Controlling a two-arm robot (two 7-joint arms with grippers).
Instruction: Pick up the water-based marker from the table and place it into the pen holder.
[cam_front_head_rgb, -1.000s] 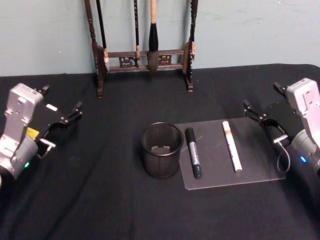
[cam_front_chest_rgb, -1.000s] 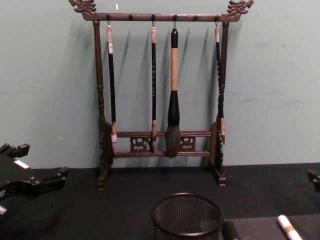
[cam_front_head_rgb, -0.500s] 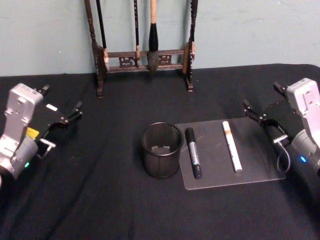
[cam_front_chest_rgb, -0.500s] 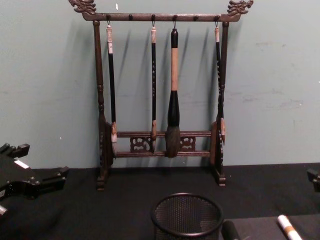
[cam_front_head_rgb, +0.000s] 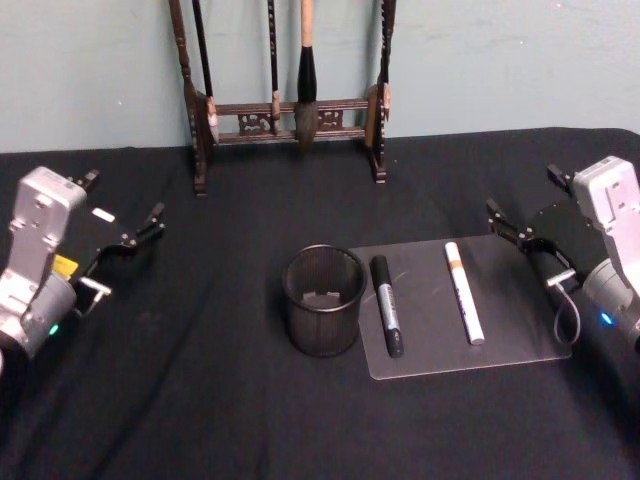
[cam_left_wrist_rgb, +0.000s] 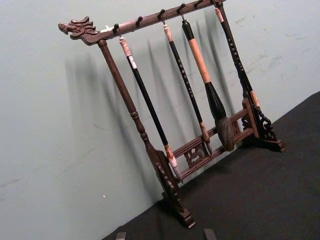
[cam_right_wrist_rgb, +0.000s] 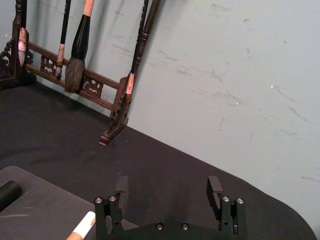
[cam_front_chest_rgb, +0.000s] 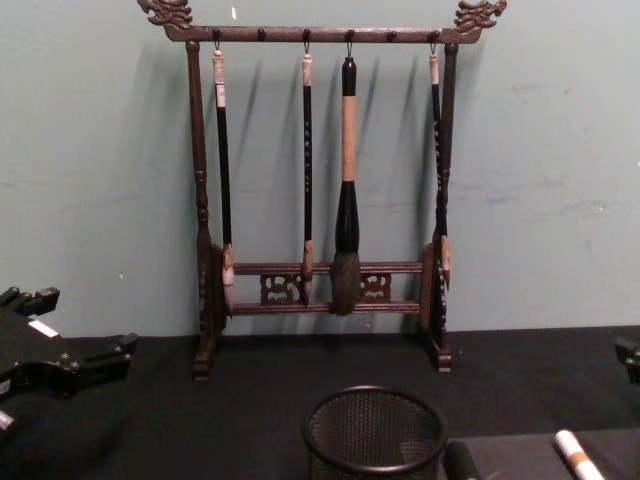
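head: white marker on mat, right of holder, black marker between; near right gripper, apart. jaws spread, empty. left gripper far left, spread, empty.
right wrist: white marker end beside spread right gripper, untouched.
chest: holder low centre.

The chest view's bottom edge cuts off the round black wire-mesh pen holder — and the black marker and white orange-banded marker beside it show one end each. In the head view, the tall dark wooden brush rack loses its top, and the black marker's print is too small to read.
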